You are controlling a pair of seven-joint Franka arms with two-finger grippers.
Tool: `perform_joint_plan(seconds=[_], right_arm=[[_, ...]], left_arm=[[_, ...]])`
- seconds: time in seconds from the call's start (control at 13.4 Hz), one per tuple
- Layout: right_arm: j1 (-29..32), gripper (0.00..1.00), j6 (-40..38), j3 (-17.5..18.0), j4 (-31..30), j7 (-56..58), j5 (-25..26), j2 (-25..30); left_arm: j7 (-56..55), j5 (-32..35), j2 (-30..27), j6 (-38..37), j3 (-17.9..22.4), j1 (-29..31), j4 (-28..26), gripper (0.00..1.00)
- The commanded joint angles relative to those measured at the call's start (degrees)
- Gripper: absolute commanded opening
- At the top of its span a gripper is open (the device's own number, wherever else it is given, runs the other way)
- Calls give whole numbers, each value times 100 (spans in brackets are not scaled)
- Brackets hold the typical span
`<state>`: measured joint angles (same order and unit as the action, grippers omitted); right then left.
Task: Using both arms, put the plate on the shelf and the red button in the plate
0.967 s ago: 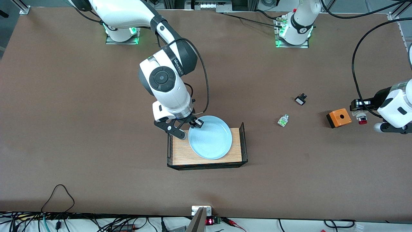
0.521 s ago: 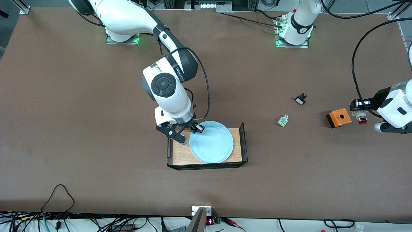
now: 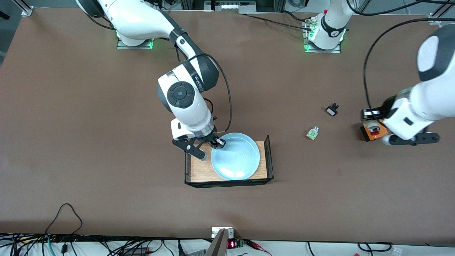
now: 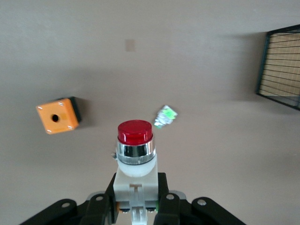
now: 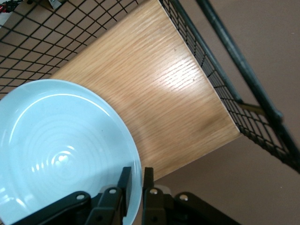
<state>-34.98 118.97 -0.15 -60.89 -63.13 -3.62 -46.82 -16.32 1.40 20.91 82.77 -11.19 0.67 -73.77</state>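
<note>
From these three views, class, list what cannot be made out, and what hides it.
- Front view: red button mostly covered by the left claw over the orange box.
- Front view: black part too small to identify.
- Right wrist view: whether the plate touches the tray is cut off.

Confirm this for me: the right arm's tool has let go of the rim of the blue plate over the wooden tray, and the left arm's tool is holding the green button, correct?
Not quite. The left tool holds the red button, not the green one, as the left wrist view shows. The green button lies on the table. The rest stands: the right tool has let go of the plate rim over the wooden tray.
</note>
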Motion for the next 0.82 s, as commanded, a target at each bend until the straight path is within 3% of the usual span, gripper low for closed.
perform_joint_plan(seconds=[0.0,0.07,0.15,0.3,0.45,0.74], right_arm=[[8,22,30,-20,68,-67,-42,-11],[8,30,12,-29,86,-76,-42,-11],[8,46,-40,-29,86,-85,-42,6],[8,99,-251,-73,112,-155,-33,7],[-35,100,-671,-126,199,-287,-42,68],[-271,100,-1341,-152,981,-875,124,138]], left_arm=[[-389,36,1,-32,-155,-5,-6,10],[-547,27,1,-32,-164,-40,-6,10],[-800,-34,1,-32,-164,-197,3,10],[-1695,-550,27,-24,-155,-444,12,10],[-2513,-755,149,151,-155,-847,134,10],[-3912,-720,571,994,-129,-1621,205,10]])
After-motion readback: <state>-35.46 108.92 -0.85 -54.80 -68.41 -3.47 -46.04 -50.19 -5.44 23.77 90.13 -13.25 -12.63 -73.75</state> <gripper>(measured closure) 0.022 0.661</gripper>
